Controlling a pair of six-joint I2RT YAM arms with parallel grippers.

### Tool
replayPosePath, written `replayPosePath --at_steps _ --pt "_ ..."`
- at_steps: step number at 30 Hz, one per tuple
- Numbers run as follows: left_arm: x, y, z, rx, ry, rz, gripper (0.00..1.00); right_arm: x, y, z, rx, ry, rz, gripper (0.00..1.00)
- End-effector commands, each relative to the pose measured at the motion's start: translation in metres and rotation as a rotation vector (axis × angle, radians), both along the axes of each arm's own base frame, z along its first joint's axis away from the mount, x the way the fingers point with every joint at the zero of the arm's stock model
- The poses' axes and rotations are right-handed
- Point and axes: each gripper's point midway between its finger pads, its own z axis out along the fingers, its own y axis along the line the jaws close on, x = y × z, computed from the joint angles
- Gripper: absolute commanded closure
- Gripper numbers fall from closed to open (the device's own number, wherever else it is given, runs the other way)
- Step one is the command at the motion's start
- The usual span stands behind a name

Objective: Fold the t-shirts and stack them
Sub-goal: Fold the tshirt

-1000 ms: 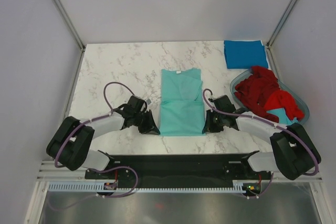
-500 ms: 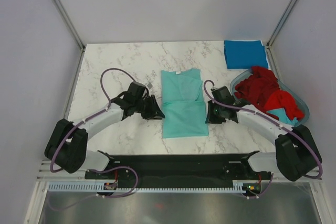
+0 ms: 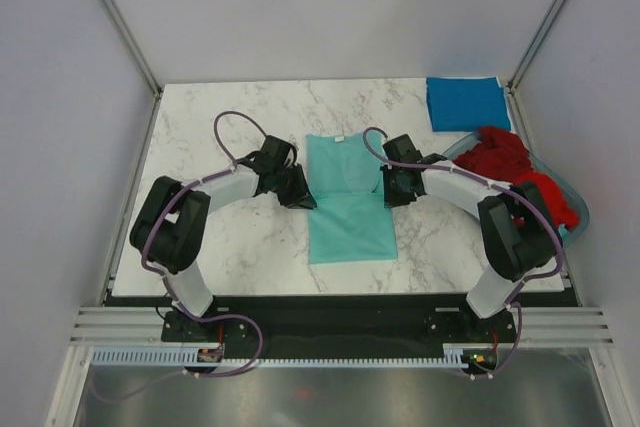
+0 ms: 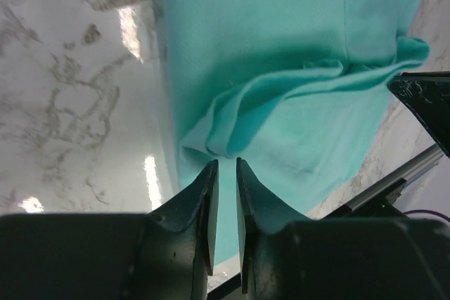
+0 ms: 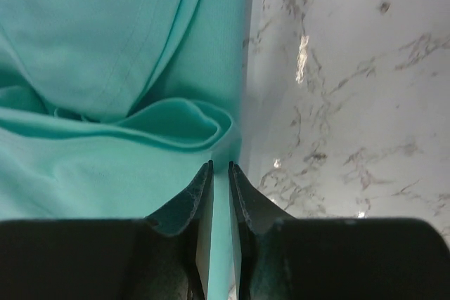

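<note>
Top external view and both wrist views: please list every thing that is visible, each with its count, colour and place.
teal t-shirt: one, light teal-green, spread at the table's middle, partly folded
blue t-shirt: one, deep blue, folded, far right corner
red t-shirts: heap, count unclear, red, in the basket
basket: one, translucent blue-grey, right edge
table: one, white marble pattern
left arm: one, black and white, jaws narrowly apart at the teal shirt's left edge
right arm: one, black and white, jaws narrowly apart at its right edge
</note>
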Motion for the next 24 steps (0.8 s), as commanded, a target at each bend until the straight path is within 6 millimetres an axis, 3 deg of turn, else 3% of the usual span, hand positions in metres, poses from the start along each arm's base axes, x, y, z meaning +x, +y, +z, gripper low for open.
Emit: replayPosePath --at_steps 1,7,16,19,23,24 --pt "0.027 0.007 0.002 0.022 -0.059 -0.005 0.77 0.032 -0.004 0.013 -0.028 -0.072 -0.002 0.78" --pt "0.048 0.01 -0.009 0.045 -0.055 0.016 0.78 0.051 -0.007 0.004 -0.039 -0.06 -0.009 0.78" --pt "0.051 0.017 -0.027 0.076 -0.022 0.039 0.79 0.057 -0.012 -0.007 -0.058 -0.042 -0.023 0.78" --pt "0.052 0.021 -0.021 0.075 -0.03 0.061 0.78 0.058 -0.017 -0.006 -0.071 -0.044 -0.04 0.78" --pt "0.053 0.011 0.013 -0.017 -0.077 0.015 0.72 0.062 -0.019 0.019 -0.051 -0.076 -0.061 0.76" --pt "0.053 0.009 0.033 -0.044 -0.118 0.006 0.7 0.063 -0.017 0.027 -0.037 -0.084 -0.07 0.75"
